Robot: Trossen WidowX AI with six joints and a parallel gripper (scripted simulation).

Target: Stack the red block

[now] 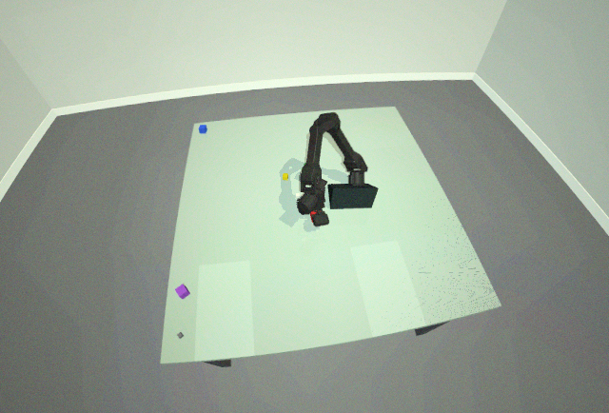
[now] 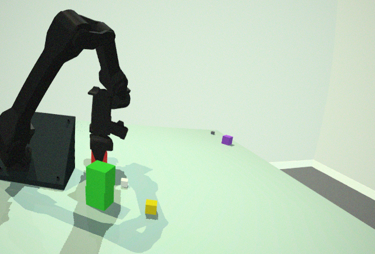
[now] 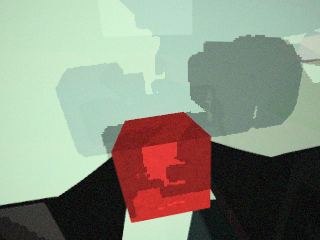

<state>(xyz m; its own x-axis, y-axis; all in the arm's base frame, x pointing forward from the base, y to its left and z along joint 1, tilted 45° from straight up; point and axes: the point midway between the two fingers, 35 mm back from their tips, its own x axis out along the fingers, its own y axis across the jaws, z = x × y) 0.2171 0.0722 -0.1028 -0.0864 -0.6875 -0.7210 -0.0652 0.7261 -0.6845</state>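
Pincer [image 1: 315,215] [image 2: 99,158] [image 3: 159,146] half-closed around red block [image 1: 313,213] [image 2: 104,156] [image 3: 165,170]; firm grip cannot tell; green tower [image 2: 99,184] hides block's base.
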